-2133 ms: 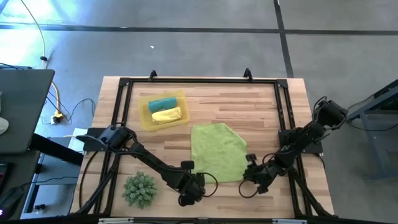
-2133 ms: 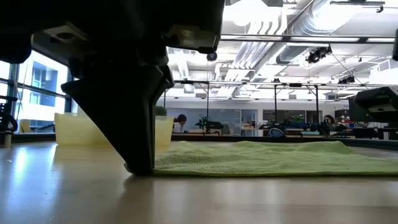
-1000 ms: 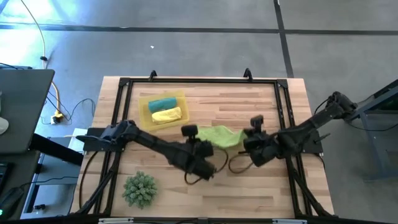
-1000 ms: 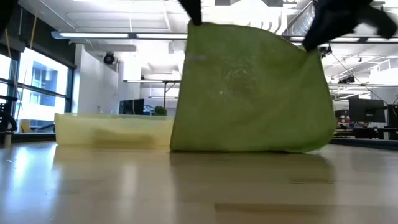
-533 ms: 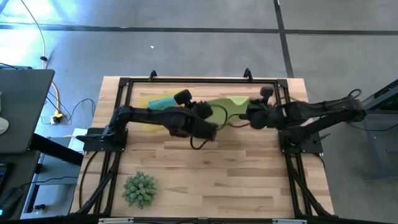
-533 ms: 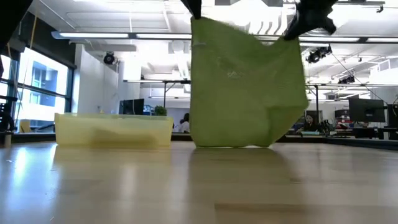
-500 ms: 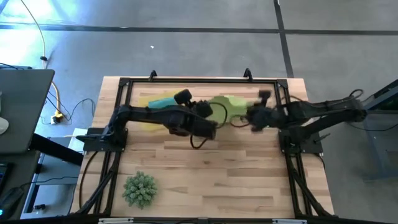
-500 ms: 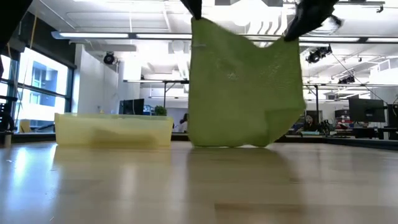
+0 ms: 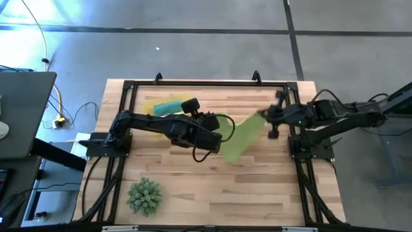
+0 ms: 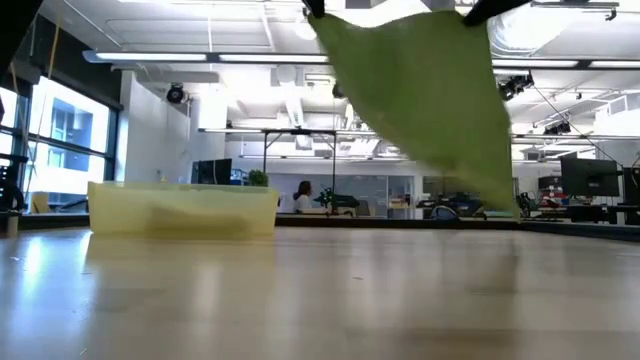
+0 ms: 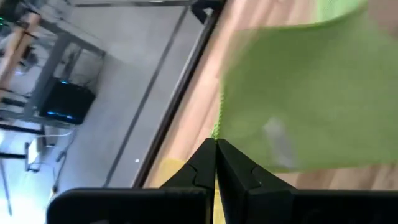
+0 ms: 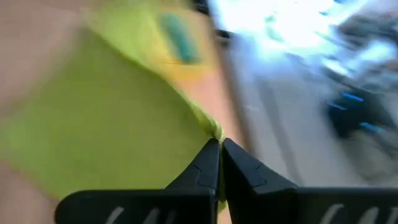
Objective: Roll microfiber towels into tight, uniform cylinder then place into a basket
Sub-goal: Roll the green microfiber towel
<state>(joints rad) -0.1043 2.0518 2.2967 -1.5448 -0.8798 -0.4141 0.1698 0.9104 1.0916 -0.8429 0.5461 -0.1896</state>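
two rolled towels, teal (image 9: 168, 106) and yellow, already lie in our shallow translucent yellow plastic basket (image 9: 149, 103); our left gripper (image 9: 221, 129) and right gripper (image 9: 262, 114), fingers clamped on its corners, hold the unrolled lime green microfiber towel (image 9: 239, 139) aloft.

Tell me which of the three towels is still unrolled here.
The lime green towel, stretched open in the air between the left gripper and right gripper. The teal towel sits rolled in the basket; the yellow one is hidden.

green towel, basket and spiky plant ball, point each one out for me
lime green towel (image 9: 241, 137), high view, middle of the hanging cloth
basket (image 10: 180, 210), low view, its front wall
spiky green plant ball (image 9: 145, 196), high view, its centre
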